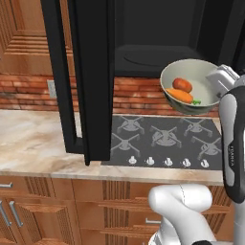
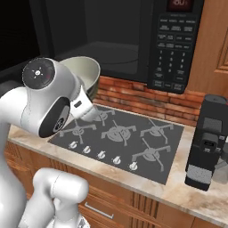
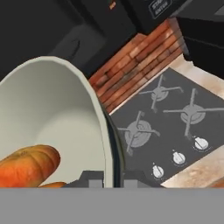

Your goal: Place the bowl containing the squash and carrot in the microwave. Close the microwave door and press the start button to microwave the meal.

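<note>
Carrying step: the gripper point(image 3: 106, 178) pinches the bowl point(image 1: 191, 86) rim at its 3 o'clock, above the cooktop point(image 1: 162, 141); next, lift it into the microwave point(image 1: 158, 33) cavity at 12 o'clock.

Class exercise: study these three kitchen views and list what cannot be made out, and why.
- Carrot: in the hand view, cut off at the bottom edge.
- Bowl: right base view, contents hidden by the arm and bowl wall.
- Microwave keypad lettering: too small to read.
- Microwave door: top cropped, left base view.
</note>
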Motion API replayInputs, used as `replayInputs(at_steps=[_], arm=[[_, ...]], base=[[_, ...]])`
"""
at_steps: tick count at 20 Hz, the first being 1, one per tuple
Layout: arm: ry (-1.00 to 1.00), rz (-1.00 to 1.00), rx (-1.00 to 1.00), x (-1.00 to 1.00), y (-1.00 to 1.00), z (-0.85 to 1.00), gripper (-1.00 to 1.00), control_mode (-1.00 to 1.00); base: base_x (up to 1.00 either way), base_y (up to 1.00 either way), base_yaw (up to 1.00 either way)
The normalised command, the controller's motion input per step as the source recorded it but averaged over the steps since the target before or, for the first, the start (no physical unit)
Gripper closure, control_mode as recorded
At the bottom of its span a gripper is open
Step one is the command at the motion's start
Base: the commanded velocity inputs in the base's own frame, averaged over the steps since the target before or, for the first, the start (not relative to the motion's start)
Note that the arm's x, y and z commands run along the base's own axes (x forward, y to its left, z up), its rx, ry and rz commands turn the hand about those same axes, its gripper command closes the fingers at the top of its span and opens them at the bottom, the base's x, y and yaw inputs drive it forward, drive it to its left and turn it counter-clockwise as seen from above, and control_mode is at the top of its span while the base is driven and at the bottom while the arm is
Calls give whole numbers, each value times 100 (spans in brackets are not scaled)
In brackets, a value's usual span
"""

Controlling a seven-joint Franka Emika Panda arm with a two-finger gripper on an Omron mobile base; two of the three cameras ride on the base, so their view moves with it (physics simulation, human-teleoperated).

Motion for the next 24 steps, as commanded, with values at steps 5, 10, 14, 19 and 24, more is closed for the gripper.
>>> replayInputs(at_steps=[5, 10, 14, 19, 24], arm=[[1, -19, 20, 0, 2, 60, 100, -100], [-2, -10, 17, 8, 0, 19, 100, -100], [-5, -2, 7, 32, 2, -1, 100, -100], [-10, -3, 3, 44, 12, 0, 100, -100], [-8, -6, 1, 45, 8, 0, 100, -100]], base=[[0, 0, 0], [0, 0, 0], [0, 0, 0], [0, 0, 0], [0, 0, 0]])
